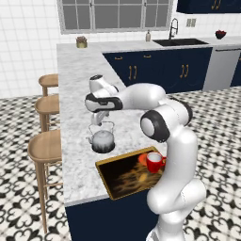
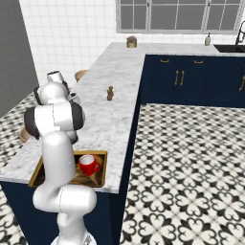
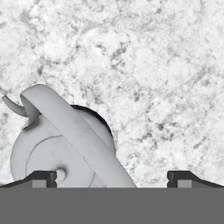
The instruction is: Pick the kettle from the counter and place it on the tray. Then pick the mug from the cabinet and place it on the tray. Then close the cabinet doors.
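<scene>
Mug [image 1: 154, 162], glossy red, sits on the gold-rimmed tray [image 1: 109, 180] at the marbled bench [image 1: 75, 117] edge. Just beyond, the rounded silver kettle [image 1: 102, 140] stands on bare stone. Above it the white arm reaches forward, claw [image 1: 96, 117] released, pointing down over the wire handle.
</scene>
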